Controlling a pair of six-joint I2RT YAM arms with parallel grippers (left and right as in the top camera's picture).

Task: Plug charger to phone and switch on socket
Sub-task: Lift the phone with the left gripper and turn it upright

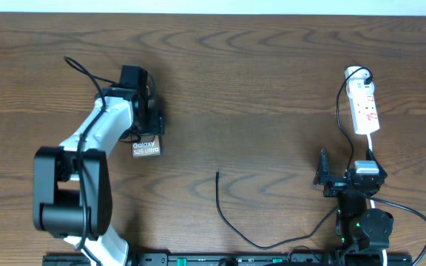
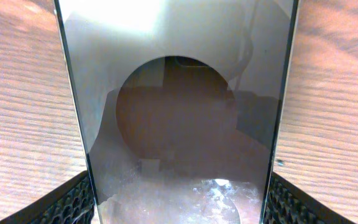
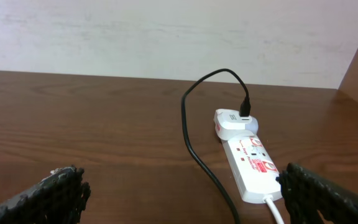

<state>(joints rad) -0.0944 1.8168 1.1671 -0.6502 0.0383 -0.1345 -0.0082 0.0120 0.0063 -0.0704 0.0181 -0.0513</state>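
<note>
The left gripper (image 2: 179,205) clamps the phone (image 1: 146,147) by both long edges over the left side of the table (image 1: 272,74). The phone's glossy dark face shows a round brown patch and pale Galaxy lettering. The charger (image 1: 218,191) lies loose mid-table, its plug tip free. The right gripper (image 3: 182,186) stands wide open and empty, facing the white socket (image 3: 251,165) at the right.

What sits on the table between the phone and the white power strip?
Bare wood, seen from overhead. The charger's free tip lies just off that line, toward the front edge, nearer the phone than the socket.
</note>
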